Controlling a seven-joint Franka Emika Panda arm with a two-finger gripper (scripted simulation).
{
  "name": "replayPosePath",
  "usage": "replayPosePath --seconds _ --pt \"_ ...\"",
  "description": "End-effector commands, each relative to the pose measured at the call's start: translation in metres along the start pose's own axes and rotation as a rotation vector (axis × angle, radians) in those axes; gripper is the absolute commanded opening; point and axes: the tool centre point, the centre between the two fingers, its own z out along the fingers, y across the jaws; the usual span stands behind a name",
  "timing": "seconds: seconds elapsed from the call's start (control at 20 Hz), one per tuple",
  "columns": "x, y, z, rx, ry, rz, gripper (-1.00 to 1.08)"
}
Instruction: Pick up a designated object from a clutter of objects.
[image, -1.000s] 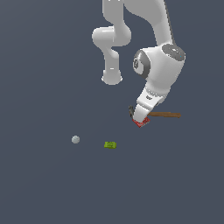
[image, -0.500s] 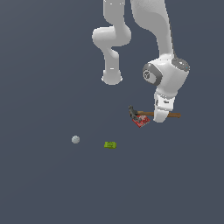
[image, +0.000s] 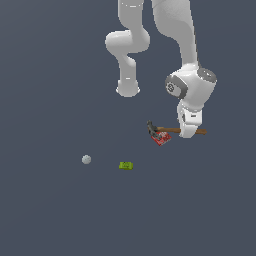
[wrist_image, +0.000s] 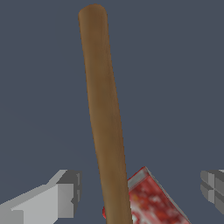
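The claw hammer (image: 170, 130) lies flat, its dark head toward the exterior view's left and its brown wooden handle (wrist_image: 104, 113) pointing right. The small red flat box (image: 161, 138) lies against the handle near the head; it also shows in the wrist view (wrist_image: 151, 203). My gripper (image: 188, 133) is low over the right part of the handle. In the wrist view my gripper (wrist_image: 140, 190) is open, with one finger (wrist_image: 59, 197) on each side of the handle and neither touching it. The green block (image: 126, 165) and the pale grey ball (image: 86, 159) lie apart, to the left.
The arm's white base (image: 127, 90) stands behind the objects. The floor is plain dark grey.
The gripper has moved toward the exterior view's right, from over the hammer head and red box to over the handle. The objects have not moved.
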Motion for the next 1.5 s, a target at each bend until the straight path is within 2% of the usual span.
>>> replayPosePath --seconds 0.0,0.6,0.9,0.95,1.45 --pt "0.000 0.000 0.001 0.000 0.000 0.001 1.00" --pt "0.001 -0.002 0.044 0.000 0.001 -0.008 1.00" --pt "0.001 -0.001 0.051 0.000 0.002 -0.008 1.00" --pt "0.001 -0.001 0.051 0.000 0.002 -0.008 -1.00" --pt "0.003 -0.004 0.051 0.002 0.002 -0.014 -1.00"
